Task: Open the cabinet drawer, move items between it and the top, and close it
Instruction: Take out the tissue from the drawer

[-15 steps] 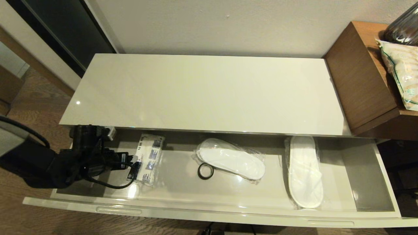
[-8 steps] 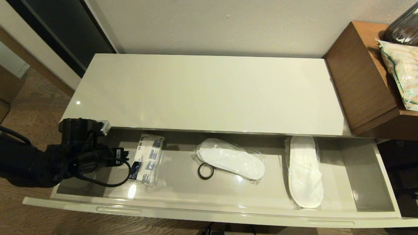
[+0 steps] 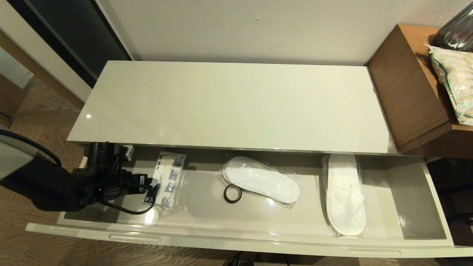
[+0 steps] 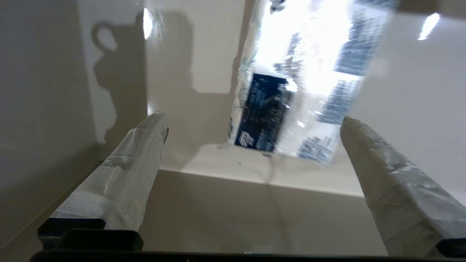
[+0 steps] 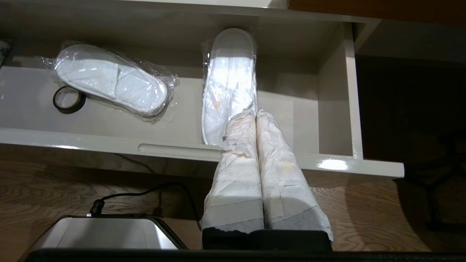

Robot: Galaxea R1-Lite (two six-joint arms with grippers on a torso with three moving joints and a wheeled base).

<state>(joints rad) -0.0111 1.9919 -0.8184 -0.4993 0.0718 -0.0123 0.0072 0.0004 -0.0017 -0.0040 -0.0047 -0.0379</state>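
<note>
The cabinet drawer [image 3: 207, 212] stands pulled out, its long front panel [image 3: 236, 242] carrying two slim handles. The white tissue pack [image 3: 169, 177] with blue patches lies flat on the drawer floor near the left end. My left gripper [image 3: 147, 187] is inside the drawer just left of the pack. In the left wrist view its taped fingers are spread wide, so this gripper [image 4: 253, 122] is open, with the pack [image 4: 309, 91] just beyond the tips, untouched. The glossy cream top [image 3: 236, 107] is bare. My right gripper [image 5: 255, 113] hangs shut and empty below the drawer front [image 5: 109, 143].
Two plastic-wrapped white slippers [image 3: 260, 179] [image 3: 345, 194] and a black tape ring [image 3: 232, 194] also lie in the drawer. A taller brown wooden unit [image 3: 406, 85] at the right holds a snack bag [image 3: 454, 81] and a dark jar [image 3: 458, 33]. A silver device [image 5: 102, 233] sits on the floor.
My left gripper drew back to the left half a second ago and has now come right again, up to the pack's edge. The pack and the drawer have not moved.
</note>
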